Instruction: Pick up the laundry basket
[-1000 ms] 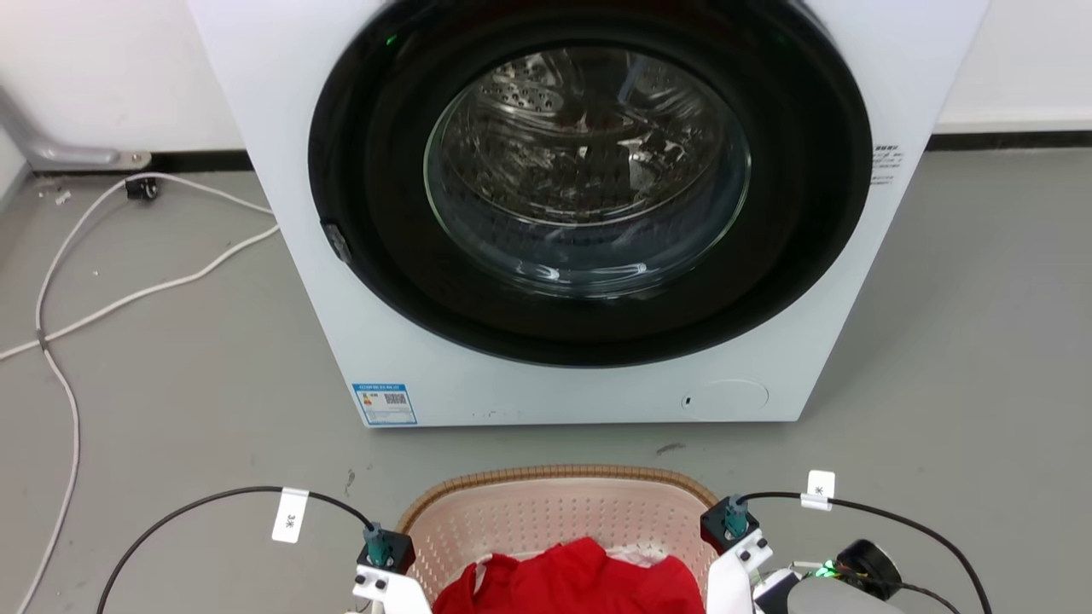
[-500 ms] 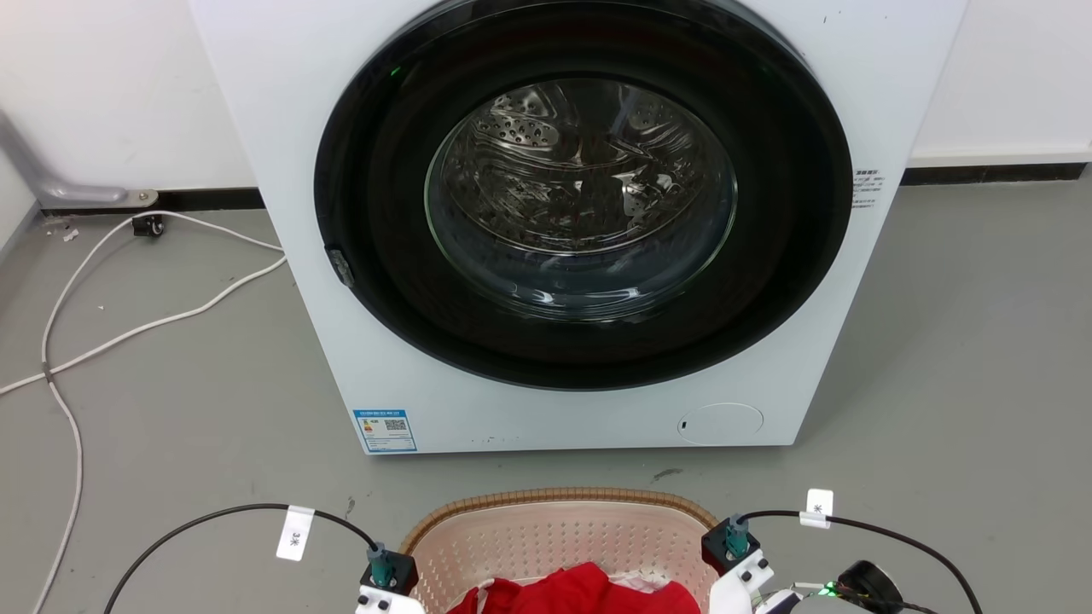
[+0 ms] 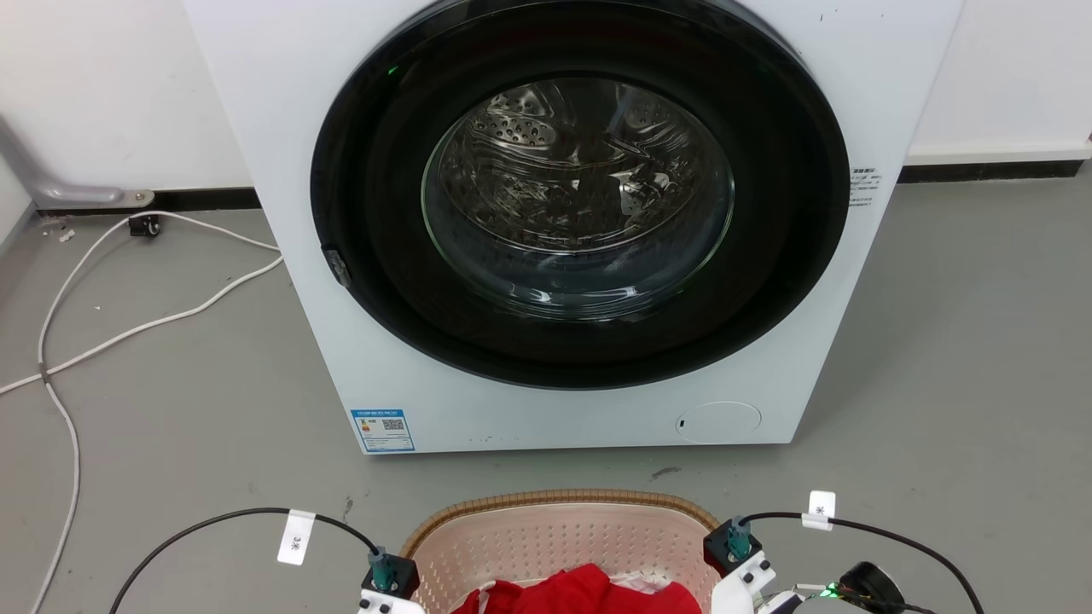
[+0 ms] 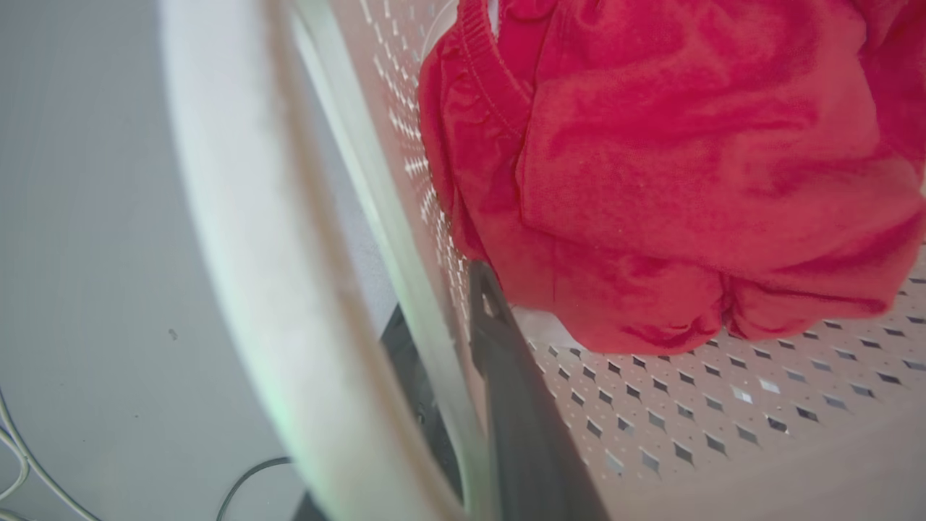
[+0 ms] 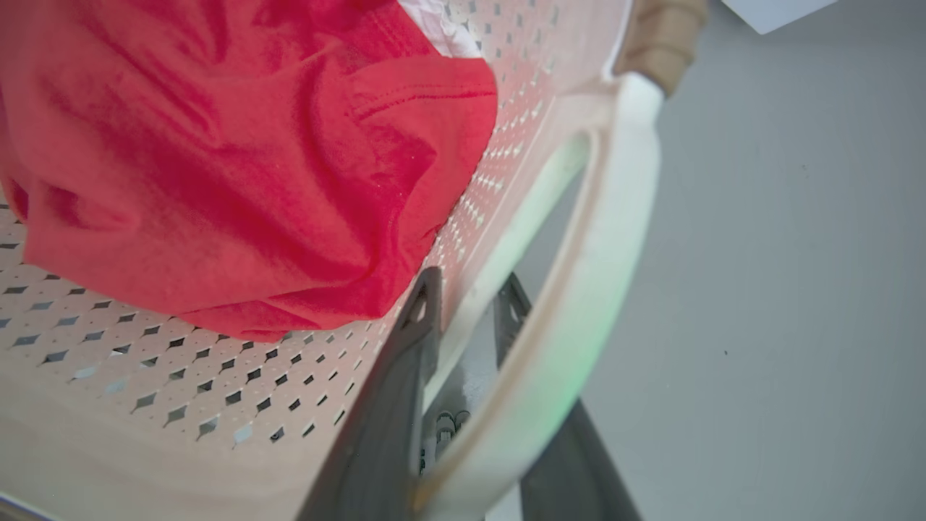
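The laundry basket (image 3: 554, 535), pale pink with a brown woven rim, sits at the bottom middle of the head view with a red garment (image 3: 589, 593) in it. My two wrists flank it, left (image 3: 388, 573) and right (image 3: 735, 539). In the left wrist view my left gripper (image 4: 441, 304) is shut across the basket's side wall (image 4: 651, 405), one finger inside and one outside below the white handle (image 4: 239, 253). My right gripper (image 5: 469, 284) clamps the opposite wall (image 5: 217, 376) the same way, beside its white handle (image 5: 615, 239). The red garment (image 5: 217, 159) lies close to both inner fingers.
A white front-loading washing machine (image 3: 563, 418) with its round door shut stands just beyond the basket. White cables (image 3: 153, 320) trail over the grey floor at the left. Bare floor lies to the right of the machine.
The whole head picture has shifted down, so the camera has moved. The basket keeps about the same distance from the machine, and both wrists stay at its sides.
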Available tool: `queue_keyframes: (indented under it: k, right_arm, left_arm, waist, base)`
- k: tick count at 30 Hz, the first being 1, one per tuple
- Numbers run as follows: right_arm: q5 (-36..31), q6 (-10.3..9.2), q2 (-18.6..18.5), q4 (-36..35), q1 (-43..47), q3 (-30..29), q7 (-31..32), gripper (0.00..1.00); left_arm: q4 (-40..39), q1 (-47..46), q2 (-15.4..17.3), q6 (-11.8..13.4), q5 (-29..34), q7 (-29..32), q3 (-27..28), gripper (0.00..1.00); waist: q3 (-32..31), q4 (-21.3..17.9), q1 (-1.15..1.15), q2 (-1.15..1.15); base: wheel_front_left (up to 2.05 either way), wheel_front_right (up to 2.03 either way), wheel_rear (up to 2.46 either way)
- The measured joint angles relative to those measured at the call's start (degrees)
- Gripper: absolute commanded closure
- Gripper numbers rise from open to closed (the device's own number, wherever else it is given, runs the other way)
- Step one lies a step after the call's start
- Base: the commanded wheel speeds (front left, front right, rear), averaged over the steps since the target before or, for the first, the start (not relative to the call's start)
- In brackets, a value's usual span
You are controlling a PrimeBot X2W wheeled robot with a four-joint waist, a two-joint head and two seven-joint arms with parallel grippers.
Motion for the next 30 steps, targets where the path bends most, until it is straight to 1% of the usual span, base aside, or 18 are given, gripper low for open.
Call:
queue_keyframes:
  k: [13,30]
  right_arm:
    - [-0.31,0.00,0.00,0.05,0.03,0.04,-0.24,1.00]
    - [-0.54,0.00,0.00,0.03,0.05,0.05,-0.24,1.00]
  left_arm:
    - [0.18,-0.47,0.10,0.00,-2.11,-0.75,-2.45,1.00]
    - [0.37,-0.75,0.13,0.01,-3.85,-1.33,-4.26,1.00]
  waist:
    - [-0.11,0.11,0.00,0.00]
    - [-0.14,0.17,0.00,0.00]
  base:
    - [0.00,0.00,0.00]
    - [0.00,0.00,0.00]
